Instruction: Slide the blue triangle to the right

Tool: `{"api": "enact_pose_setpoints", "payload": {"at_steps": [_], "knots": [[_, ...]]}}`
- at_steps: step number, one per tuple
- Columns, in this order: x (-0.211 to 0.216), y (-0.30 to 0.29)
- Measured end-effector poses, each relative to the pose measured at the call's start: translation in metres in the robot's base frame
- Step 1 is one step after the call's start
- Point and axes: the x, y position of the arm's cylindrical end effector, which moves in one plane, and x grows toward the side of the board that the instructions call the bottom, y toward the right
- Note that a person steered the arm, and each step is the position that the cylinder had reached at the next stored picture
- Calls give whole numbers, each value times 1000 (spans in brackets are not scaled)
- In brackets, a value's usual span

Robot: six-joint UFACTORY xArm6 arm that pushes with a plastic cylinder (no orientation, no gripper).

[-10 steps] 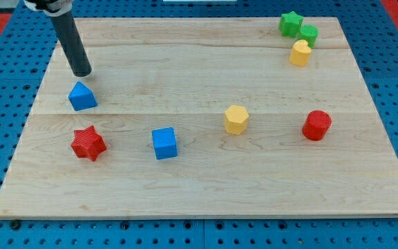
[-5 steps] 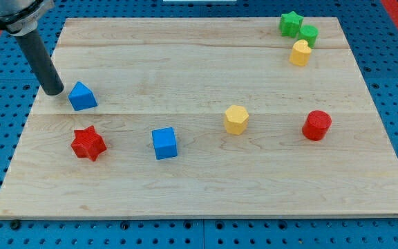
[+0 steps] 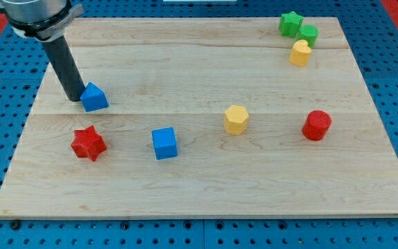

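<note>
The blue triangle [image 3: 95, 97] lies on the wooden board [image 3: 206, 187] at the view's left. My tip [image 3: 74, 99] is the lower end of the dark rod. It stands right against the triangle's left side and touches it.
A red star [image 3: 88, 144] lies below the triangle and a blue cube [image 3: 164, 143] to its lower right. A yellow hexagon [image 3: 235, 119] and a red cylinder [image 3: 316, 125] sit further right. A green star [image 3: 290, 23], another green block [image 3: 309, 34] and a yellow block [image 3: 300, 52] cluster at the top right.
My tip went from above the triangle round to its left, then moved right into it. The blue triangle has slid a little to the right.
</note>
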Motion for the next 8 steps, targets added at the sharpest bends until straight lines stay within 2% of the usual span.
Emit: {"api": "enact_pose_setpoints", "payload": {"at_steps": [3,6,8], "knots": [[14,4],[14,63],[-8,88]]}}
